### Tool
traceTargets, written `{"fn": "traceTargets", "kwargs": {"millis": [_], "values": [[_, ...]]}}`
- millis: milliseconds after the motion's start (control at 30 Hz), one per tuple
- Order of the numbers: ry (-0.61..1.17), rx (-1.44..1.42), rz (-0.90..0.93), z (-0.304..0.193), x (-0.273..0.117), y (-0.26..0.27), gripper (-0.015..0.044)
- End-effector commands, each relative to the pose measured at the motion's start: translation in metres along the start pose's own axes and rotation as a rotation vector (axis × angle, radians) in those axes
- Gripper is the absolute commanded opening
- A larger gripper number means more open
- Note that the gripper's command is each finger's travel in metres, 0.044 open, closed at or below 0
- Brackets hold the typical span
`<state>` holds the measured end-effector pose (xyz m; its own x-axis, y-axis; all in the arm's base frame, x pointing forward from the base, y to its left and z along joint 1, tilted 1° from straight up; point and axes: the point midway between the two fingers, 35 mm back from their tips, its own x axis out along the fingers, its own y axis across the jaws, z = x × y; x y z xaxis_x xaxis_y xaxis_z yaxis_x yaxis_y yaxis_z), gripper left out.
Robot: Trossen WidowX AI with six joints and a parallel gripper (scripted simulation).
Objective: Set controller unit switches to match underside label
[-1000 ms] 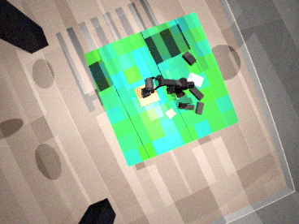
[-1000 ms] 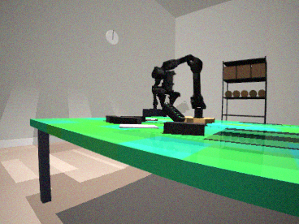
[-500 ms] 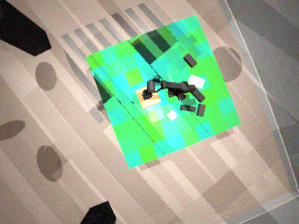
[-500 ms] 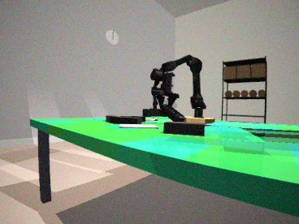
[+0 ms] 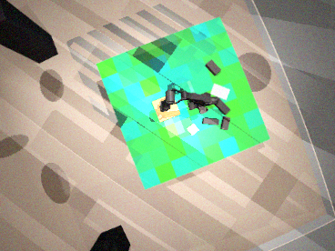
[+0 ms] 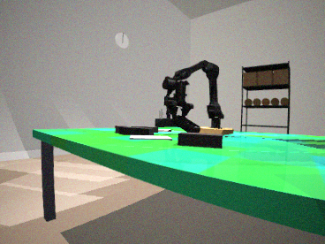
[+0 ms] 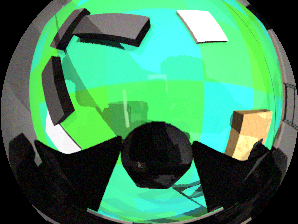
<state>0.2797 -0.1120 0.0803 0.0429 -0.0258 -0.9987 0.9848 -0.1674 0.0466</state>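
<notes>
My gripper [image 5: 197,105] [image 6: 178,113] [image 7: 157,143] is shut on a dark block, which looks like the controller unit [image 6: 188,124] [image 7: 156,165]. In the wrist view the unit fills the gap between the two black fingers as a dark, rounded shape. In the exterior view it is tilted, its lower end low over the bench [image 6: 177,161] or touching it; I cannot tell which. Neither rocker switches nor label squares can be made out, so their settings are hidden.
Several dark modules lie around the gripper, among them one box [image 5: 213,67] [image 6: 200,140], another [image 5: 210,121] [image 7: 112,27] and a third [image 5: 223,106] [image 7: 57,92]. Two white flat pieces [image 5: 220,92] [image 5: 193,129] lie near. The arm's base stands on a wooden board [image 5: 171,117] [image 7: 251,120].
</notes>
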Motion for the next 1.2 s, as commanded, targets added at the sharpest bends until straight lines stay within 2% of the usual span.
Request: {"fn": "traceTargets", "kwargs": {"millis": [0,1167], "values": [[0.022,-0.015,-0.023,-0.005,0.01,-0.003,0.0338],[0.021,-0.015,-0.023,0.006,0.035,-0.003,0.0338]]}}
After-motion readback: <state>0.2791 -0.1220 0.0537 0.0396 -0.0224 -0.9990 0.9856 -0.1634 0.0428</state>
